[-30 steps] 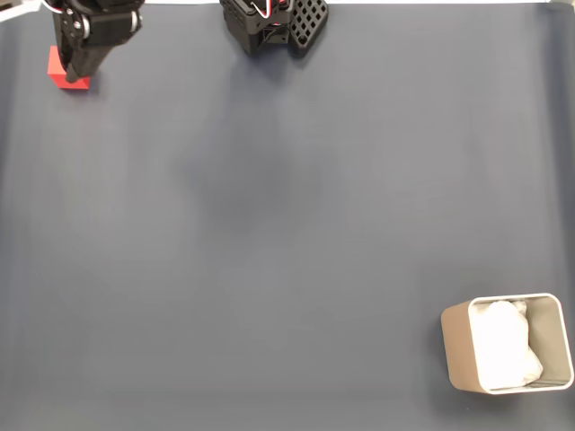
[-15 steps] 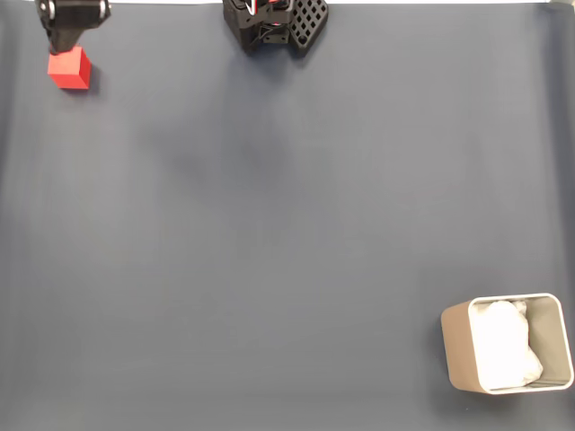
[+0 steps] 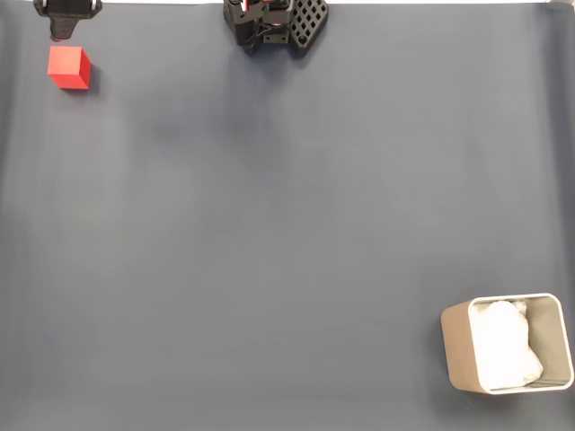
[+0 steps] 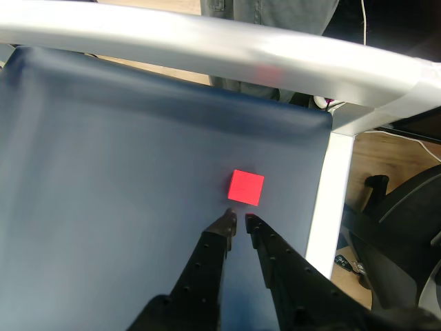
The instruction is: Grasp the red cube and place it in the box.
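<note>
Since the earlier frames the gripper (image 3: 65, 11) has pulled back to the upper left edge of the fixed view, uncovering the red cube (image 3: 68, 67), which sits free on the bench (image 3: 269, 224); the box (image 3: 508, 343) is far off, lower right. From the wrist view, the cube (image 4: 246, 187) lies just beyond the narrowly parted, empty jaws. The grasp seems unmade: widen, advance, close.
</note>
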